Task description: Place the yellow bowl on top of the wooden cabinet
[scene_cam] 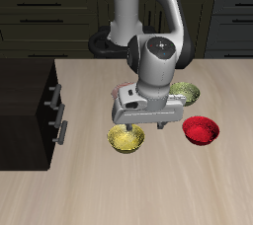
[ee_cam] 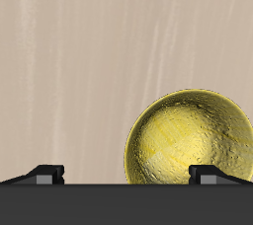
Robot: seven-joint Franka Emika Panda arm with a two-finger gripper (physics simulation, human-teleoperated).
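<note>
The yellow bowl (scene_cam: pixel 126 139) sits on the light wood tabletop, nearer the front edge than the other bowls; the wrist view shows its speckled golden inside (ee_cam: pixel 188 140). My gripper (scene_cam: pixel 141 124) hovers just above it, a little off its centre, not touching it. In the wrist view the gripper (ee_cam: pixel 126 175) is open, its two fingertips (ee_cam: pixel 44 173) far apart, and the bowl lies close to one of them. The wooden cabinet (scene_cam: pixel 25 106), very dark with silver bar handles, stands at the table's side, apart from the bowl.
An olive-green bowl (scene_cam: pixel 185 93) lies farther back, partly hidden behind my arm. A red bowl (scene_cam: pixel 201 130) sits beside the yellow one, on the side away from the cabinet. Dark kitchen cupboards line the background.
</note>
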